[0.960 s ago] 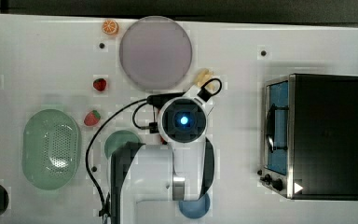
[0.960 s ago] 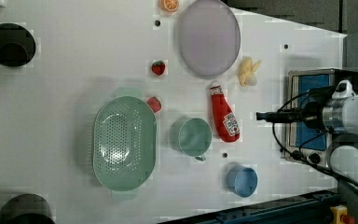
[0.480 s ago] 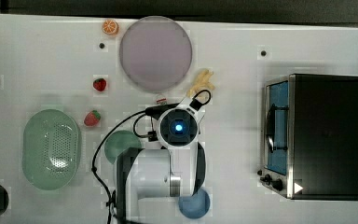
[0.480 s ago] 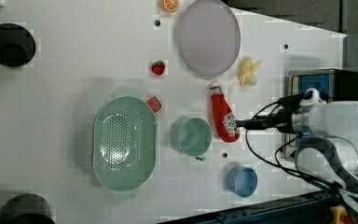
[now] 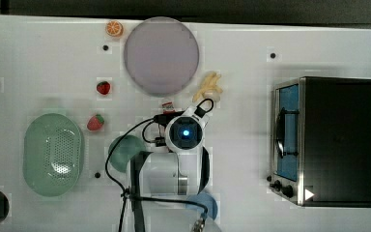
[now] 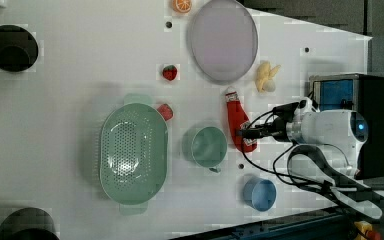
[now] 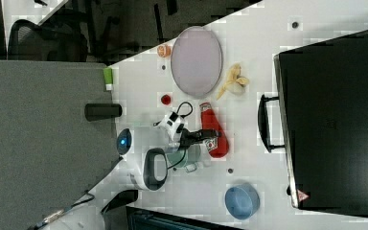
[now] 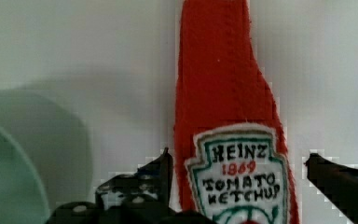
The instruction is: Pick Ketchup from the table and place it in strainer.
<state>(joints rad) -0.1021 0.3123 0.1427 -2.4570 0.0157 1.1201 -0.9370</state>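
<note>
The ketchup [image 6: 234, 115], a red soft toy bottle with a white cap and label, lies flat on the white table between the purple plate and the green mug. My gripper [image 6: 242, 133] hangs low over its label end. In the wrist view the ketchup [image 8: 223, 88] runs between my two black fingers [image 8: 156, 175], one on each side with a gap, so the gripper [image 8: 237, 156] is open. From above, my arm covers the bottle except its cap [image 5: 167, 104]. The strainer [image 5: 53, 152], a pale green oval basket, stands empty at the top view's left, beyond the mug.
A green mug [image 6: 207, 146] stands right beside the ketchup. A purple plate [image 5: 161, 55], a banana [image 5: 210, 87], two strawberries [image 5: 103, 87] [image 5: 95, 122] and an orange slice [image 5: 114, 28] lie around. A blue cup [image 6: 260, 194] and a toaster oven [image 5: 328, 140] stand nearby.
My gripper has moved down, from high above the ketchup to low over its label end. The ketchup and the other things have stayed put.
</note>
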